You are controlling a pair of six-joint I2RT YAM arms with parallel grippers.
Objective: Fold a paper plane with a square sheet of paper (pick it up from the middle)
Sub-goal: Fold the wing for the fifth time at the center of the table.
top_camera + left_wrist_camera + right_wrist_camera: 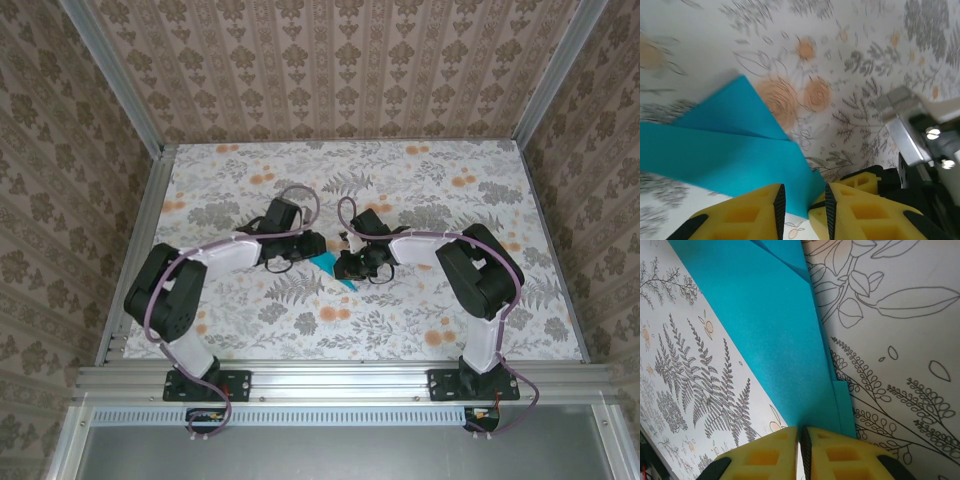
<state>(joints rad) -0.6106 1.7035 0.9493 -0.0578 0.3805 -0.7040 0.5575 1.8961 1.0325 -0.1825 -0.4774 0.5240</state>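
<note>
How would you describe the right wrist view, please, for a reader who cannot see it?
The right claw, its yellow fingers almost touching, pinches the near end of a folded turquoise paper. The paper stretches away across a table printed with ferns and flowers.

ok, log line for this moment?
phase: mid-fold | left gripper part-open at folded turquoise-blue paper sheet | right gripper shut on it

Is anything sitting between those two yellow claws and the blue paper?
Nothing visible does. One corner of the folded turquoise paper sits below the parted fingers of the left gripper, and the right gripper is shut on its edge.
</note>
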